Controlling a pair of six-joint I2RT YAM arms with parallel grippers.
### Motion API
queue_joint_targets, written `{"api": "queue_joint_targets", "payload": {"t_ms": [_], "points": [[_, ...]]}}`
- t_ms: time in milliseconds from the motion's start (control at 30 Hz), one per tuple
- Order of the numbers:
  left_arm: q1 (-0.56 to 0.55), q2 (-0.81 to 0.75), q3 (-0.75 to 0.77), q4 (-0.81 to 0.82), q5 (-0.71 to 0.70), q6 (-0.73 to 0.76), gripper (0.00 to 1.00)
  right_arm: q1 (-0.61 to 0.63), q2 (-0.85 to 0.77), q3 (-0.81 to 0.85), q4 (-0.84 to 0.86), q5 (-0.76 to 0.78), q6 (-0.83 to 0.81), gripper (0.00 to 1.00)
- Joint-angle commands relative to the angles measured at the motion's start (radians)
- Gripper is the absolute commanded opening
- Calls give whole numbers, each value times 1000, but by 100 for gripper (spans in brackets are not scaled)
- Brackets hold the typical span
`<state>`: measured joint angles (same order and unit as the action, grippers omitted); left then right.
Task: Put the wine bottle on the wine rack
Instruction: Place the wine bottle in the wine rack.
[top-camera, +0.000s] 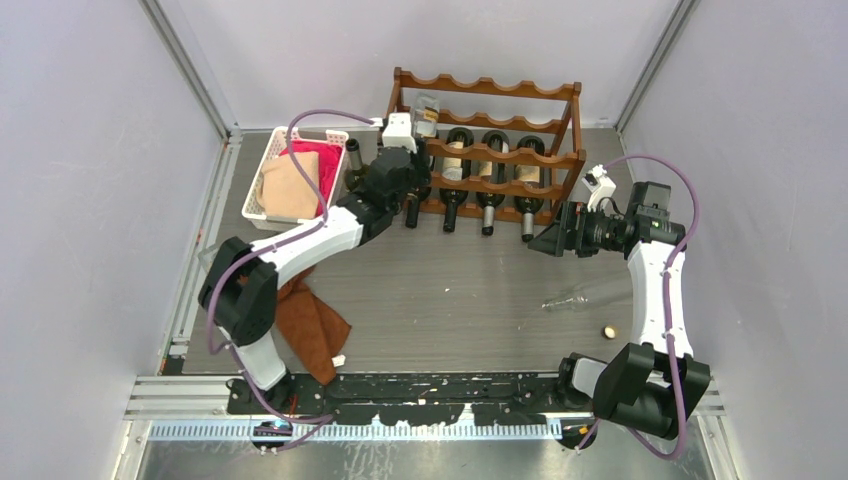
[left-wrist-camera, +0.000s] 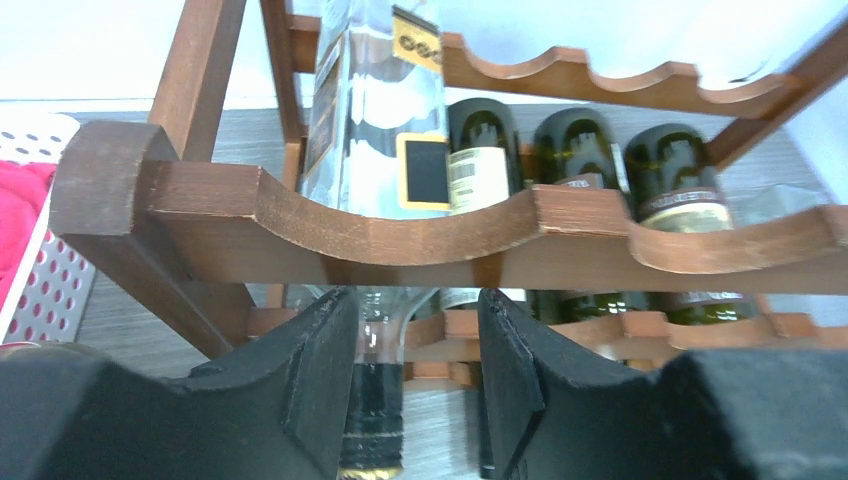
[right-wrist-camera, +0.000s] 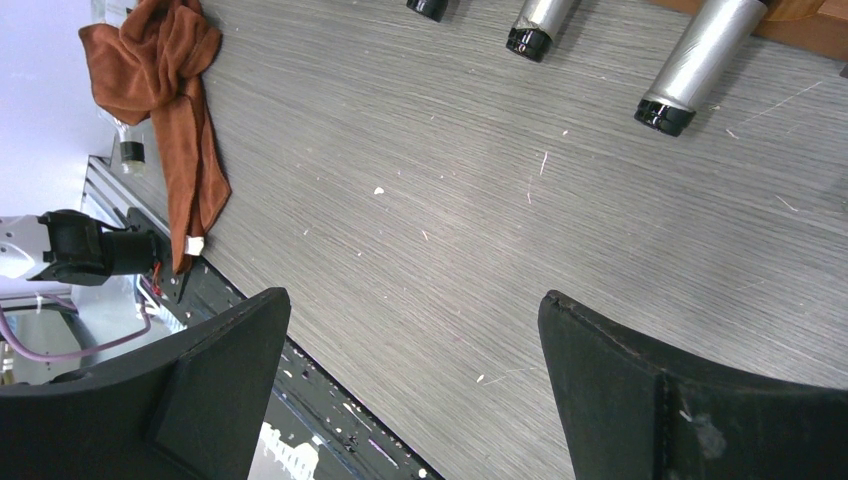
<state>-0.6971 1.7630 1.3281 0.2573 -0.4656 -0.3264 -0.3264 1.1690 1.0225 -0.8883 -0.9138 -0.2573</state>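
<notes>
The wine rack of dark reddish wood stands at the back of the table. A clear glass wine bottle with a black-and-gold label lies in the leftmost scallop of a middle rail, its black-capped neck pointing down toward me. My left gripper straddles that neck. The left finger is against the neck and the right finger stands apart from it, so the jaws are open. My right gripper hovers wide open over bare table, right of the rack's front, holding nothing.
Three dark bottles lie in the rack to the right of the clear one. A white basket with pink and tan cloths sits at the back left. A brown cloth lies by the left arm's base. A small cork is at the right.
</notes>
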Motion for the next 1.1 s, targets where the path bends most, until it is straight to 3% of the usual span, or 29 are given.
{"api": "queue_joint_targets", "payload": {"t_ms": [0,233,400,567,700,900,1000,1067], "points": [[7,-116,-19,-20,124,-82,48,5,-38,8,28,-2,-8,100],[5,-237,-62,-137,430,-128,52,5,-47,4,32,6,-13,100],[6,-366,-173,-120,657,-109,56,5,-52,2,31,6,-25,100],[7,-547,-344,-82,761,-77,73,5,-64,1,21,-12,-60,100],[10,-702,-473,-131,729,-10,82,5,-76,1,-13,-81,-136,100],[11,-893,-638,-254,394,145,84,7,-60,5,-123,-230,-324,100],[23,-938,-715,-187,190,203,95,7,0,23,-196,-340,-423,100],[69,-947,-755,-83,161,201,100,17,56,60,-338,-395,-572,100]]}}
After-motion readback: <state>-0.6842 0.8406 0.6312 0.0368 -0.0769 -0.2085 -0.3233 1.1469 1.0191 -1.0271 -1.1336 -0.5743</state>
